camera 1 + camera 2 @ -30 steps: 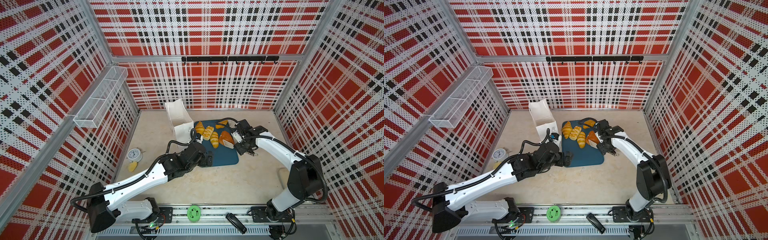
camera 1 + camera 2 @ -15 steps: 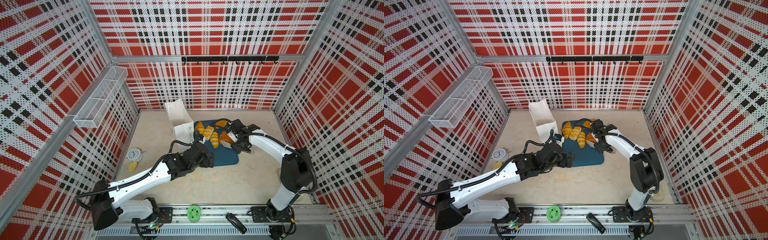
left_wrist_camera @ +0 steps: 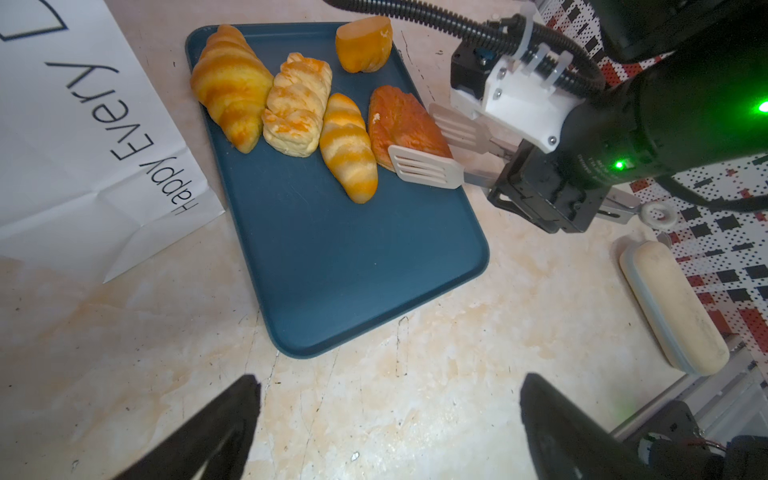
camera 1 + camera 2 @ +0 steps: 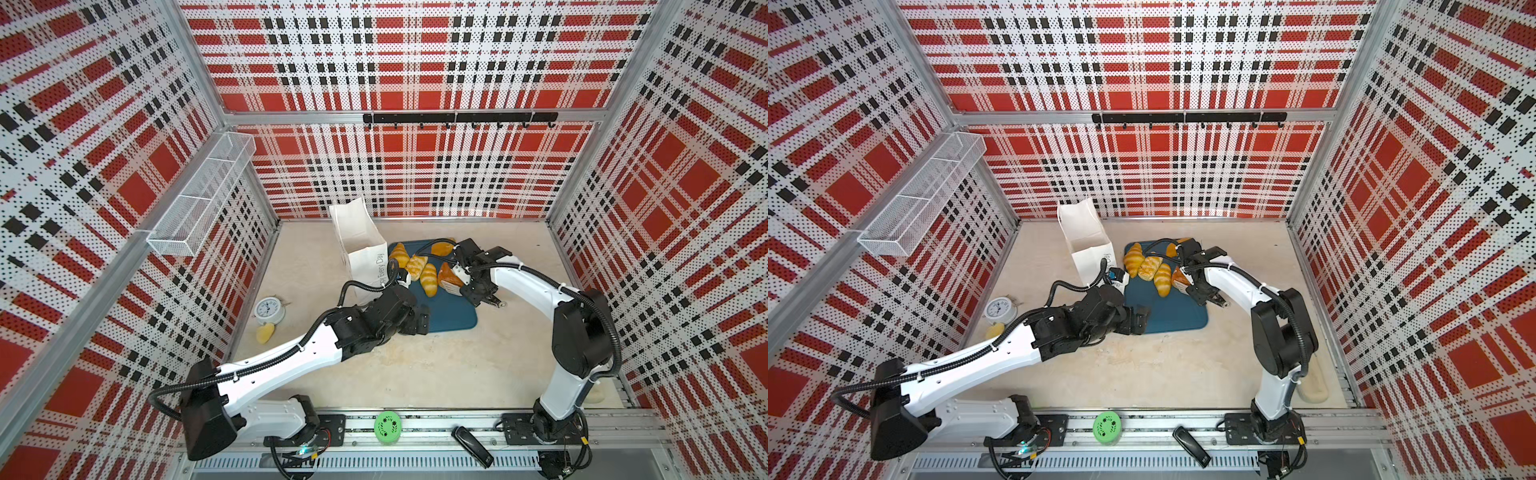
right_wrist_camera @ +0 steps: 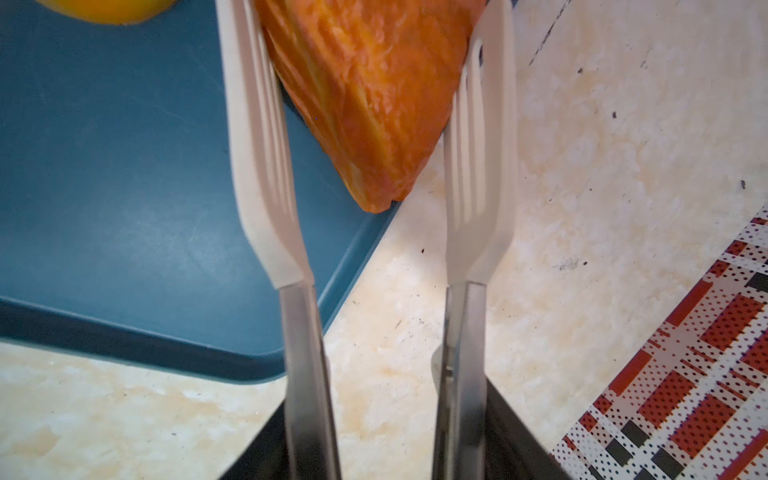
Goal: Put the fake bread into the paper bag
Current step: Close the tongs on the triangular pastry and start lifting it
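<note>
1. Left wall and left tabletop: the wire-mesh basket (image 4: 199, 199) and the clock (image 4: 269, 309) sit where they did a second ago. Neither belongs to the task.
2. The left arm (image 4: 291, 357) lies low across the near-left tabletop, placed much as before. Its jaws are spread wide and empty, over bare tabletop just near of the tray (image 3: 332, 257).
3. The paper bag (image 4: 359, 245) stands upright with its mouth open, just beside the tray's far-left corner. It has not moved, and its contents cannot be made out.
4. Five pieces of fake bread lie on the tray's far half:
   - a croissant (image 3: 230, 83)
   - a pale flaky bun (image 3: 297, 104)
   - a striped loaf (image 3: 349, 149)
   - an orange piece (image 3: 363, 43) furthest back
   - a reddish-brown triangular pastry (image 3: 403, 120) at the right rim
5. The right arm (image 4: 528, 282) is where the change lies: within the last second it has shifted slightly at the tray's right edge and its jaws have drawn in.
   - Its slotted blades (image 5: 257, 145) now stand either side of the triangular pastry, and both appear to touch it.
   - The pastry still rests on the tray.
   - Whether the pinch is firm cannot be told.
6. Judgement: a pick is under way but not completed, and all five visible pieces are still to be bagged. The next move calls for a lift and a carry left over the other pieces to the bag mouth. The pastry tapers, so it may slip.
</note>
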`<state>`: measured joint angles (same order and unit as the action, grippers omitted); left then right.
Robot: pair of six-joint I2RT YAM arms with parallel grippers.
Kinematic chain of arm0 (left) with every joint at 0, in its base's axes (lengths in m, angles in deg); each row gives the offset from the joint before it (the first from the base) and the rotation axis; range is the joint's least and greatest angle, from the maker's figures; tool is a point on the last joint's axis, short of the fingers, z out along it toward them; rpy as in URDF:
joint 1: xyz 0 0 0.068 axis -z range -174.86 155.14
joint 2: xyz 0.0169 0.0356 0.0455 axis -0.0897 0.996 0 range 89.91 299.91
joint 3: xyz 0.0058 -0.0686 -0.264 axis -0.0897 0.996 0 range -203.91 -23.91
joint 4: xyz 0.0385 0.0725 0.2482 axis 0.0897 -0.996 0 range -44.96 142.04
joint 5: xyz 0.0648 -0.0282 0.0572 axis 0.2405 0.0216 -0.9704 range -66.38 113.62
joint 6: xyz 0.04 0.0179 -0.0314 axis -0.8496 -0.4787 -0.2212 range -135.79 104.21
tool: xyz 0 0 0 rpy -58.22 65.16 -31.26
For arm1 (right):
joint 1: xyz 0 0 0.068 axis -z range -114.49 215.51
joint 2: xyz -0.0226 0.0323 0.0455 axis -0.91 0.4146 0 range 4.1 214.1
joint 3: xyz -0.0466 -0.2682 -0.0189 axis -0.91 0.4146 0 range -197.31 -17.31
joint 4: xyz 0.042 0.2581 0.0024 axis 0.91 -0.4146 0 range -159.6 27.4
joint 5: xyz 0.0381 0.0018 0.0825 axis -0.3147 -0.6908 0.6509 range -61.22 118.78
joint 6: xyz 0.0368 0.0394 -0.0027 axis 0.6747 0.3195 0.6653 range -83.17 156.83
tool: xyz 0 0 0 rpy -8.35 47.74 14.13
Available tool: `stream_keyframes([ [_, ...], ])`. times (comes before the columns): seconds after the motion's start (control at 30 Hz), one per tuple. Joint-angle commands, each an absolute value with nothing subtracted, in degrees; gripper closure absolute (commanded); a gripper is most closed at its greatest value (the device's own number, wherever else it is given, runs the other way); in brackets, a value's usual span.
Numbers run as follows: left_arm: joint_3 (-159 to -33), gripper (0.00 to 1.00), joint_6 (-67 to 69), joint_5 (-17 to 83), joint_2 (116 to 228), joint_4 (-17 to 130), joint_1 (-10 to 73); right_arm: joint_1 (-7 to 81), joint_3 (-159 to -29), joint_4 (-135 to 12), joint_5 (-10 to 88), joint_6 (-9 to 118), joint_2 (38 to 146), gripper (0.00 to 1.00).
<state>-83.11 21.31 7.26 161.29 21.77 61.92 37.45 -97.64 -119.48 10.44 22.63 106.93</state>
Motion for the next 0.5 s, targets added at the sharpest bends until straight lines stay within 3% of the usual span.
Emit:
stream_keyframes([
  [0.0,-84.9,0.01,21.2,6.4,160.6,22.8,62.4,36.5,-99.7,-119.7,9.5,21.3,108.0,0.48],
  [0.2,-85.3,0.01,20.9,5.9,160.1,22.6,62.1,36.4,-99.2,-120.2,10.1,21.7,106.4,0.57],
  [0.47,-86.3,0.01,20.0,6.2,160.5,22.9,61.7,36.6,-97.8,-120.3,12.4,23.4,103.5,0.62],
])
